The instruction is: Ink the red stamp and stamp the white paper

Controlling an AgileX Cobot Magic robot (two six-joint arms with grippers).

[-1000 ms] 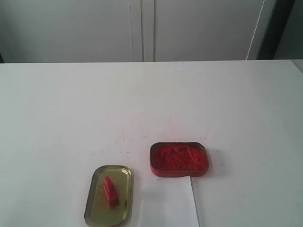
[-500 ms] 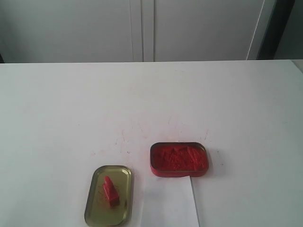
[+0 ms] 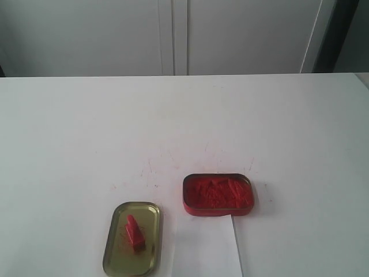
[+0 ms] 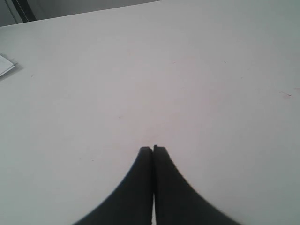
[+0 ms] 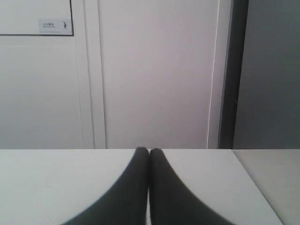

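In the exterior view the small red stamp lies on its side inside the gold lid near the table's front edge. The white paper lies flat in front of the open red tin of ink paste, its far edge tucked under the tin. No imprint shows on the visible sheet. Neither arm appears in the exterior view. My left gripper is shut and empty over bare tabletop. My right gripper is shut and empty, pointing over the table toward the wall.
A white cabinet wall stands behind the table's far edge. A table edge shows in the right wrist view. A small white object lies at the picture's border in the left wrist view.
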